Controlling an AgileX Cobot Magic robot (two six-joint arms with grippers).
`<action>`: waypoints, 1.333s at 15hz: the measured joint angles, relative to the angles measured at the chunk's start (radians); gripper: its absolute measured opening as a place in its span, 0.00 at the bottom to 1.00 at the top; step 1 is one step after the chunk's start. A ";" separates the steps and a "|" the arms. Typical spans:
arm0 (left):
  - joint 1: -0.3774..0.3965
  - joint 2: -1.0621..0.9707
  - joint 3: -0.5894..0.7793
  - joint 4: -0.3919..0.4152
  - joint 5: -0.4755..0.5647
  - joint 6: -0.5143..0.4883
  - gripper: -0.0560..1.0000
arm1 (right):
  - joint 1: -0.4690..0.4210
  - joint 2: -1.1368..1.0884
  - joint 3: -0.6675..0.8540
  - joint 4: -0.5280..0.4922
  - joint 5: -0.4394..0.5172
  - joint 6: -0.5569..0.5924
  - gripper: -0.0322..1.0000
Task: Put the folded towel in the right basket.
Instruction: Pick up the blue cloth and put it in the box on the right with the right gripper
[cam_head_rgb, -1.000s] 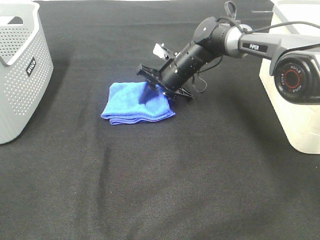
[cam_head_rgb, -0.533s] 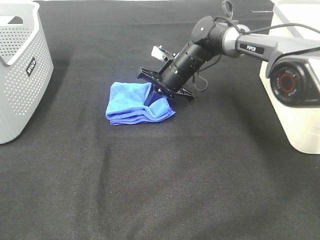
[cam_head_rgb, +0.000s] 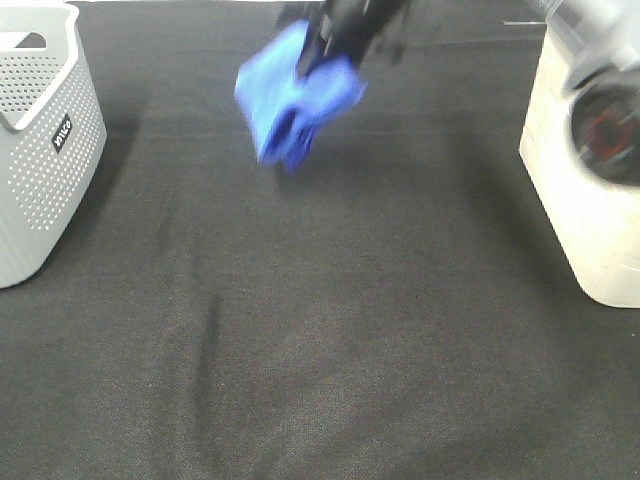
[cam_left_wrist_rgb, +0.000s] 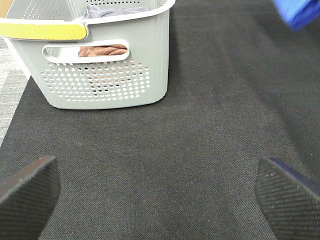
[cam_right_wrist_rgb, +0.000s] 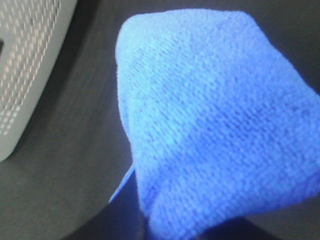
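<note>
Towel (cam_head_rgb: 297, 95) is off the worktop (cam_head_rgb: 350, 330), right gripper (cam_head_rgb: 322, 45) clamped on it; we've yet to carry it over & drop in right basket (cam_head_rgb: 580, 200).

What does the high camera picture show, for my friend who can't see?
A blue towel hangs blurred in the air, pinched by the right gripper at the top edge. Below lies a black cloth, with a grey basket on the left and a white basket on the right.
</note>
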 joint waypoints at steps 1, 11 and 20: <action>0.000 0.000 0.000 0.000 0.000 0.000 0.99 | -0.006 -0.055 0.000 -0.051 0.001 0.000 0.17; 0.000 0.000 0.000 0.000 0.000 0.000 0.99 | -0.586 -0.596 0.588 -0.375 0.008 -0.035 0.17; 0.000 0.000 0.000 0.000 0.000 0.000 0.99 | -0.648 -0.499 0.620 -0.255 0.011 -0.024 0.90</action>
